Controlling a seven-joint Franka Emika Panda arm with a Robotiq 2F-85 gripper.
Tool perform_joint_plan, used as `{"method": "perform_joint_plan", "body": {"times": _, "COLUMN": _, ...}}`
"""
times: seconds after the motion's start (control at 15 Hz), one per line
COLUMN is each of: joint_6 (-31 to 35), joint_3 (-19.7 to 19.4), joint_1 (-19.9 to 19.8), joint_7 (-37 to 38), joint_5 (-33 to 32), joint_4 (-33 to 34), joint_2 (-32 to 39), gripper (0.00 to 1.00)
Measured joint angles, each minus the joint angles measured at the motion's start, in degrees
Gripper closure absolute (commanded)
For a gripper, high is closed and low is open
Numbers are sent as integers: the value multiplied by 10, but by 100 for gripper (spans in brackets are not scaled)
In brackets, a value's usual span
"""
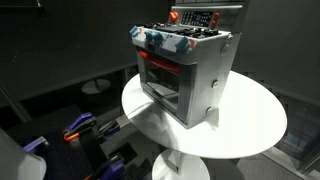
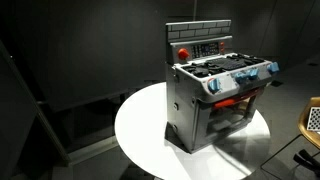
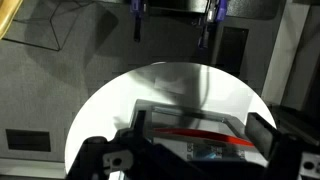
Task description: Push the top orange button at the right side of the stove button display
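The stove (image 1: pixel 188 70) (image 2: pixel 215 95) is a small silver-grey toy oven that stands on a round white table (image 1: pixel 255 125) (image 2: pixel 140 130). Blue-and-red knobs run along its front, and it has a red-trimmed oven window. The stove button display (image 1: pixel 195 17) (image 2: pixel 200 46) stands upright at the back of its top, dark, with a red patch and rows of tiny buttons. Part of my pale arm shows at the edge of one exterior view, but not the gripper. In the wrist view my gripper (image 3: pixel 200 128) is open, its dark fingers spread wide above the stove (image 3: pixel 195 150) and holding nothing. The orange buttons show on either side of the display.
The table stands on a white pedestal (image 1: pixel 180 168) in a dark room. Blue and orange clamps (image 1: pixel 80 128) are fixed to the edge of a dark stand beside it. A wooden object (image 2: pixel 312 120) stands at one frame edge. Dark panels and cables show behind the table in the wrist view.
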Motion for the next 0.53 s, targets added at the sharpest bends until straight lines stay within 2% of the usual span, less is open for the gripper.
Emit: {"method": "perform_joint_plan", "body": {"times": 0.53, "joint_6": 16, "joint_3": 1, "joint_1": 0, "joint_7": 9, "joint_5": 0, "joint_4": 1, "joint_2": 2, "gripper": 0}}
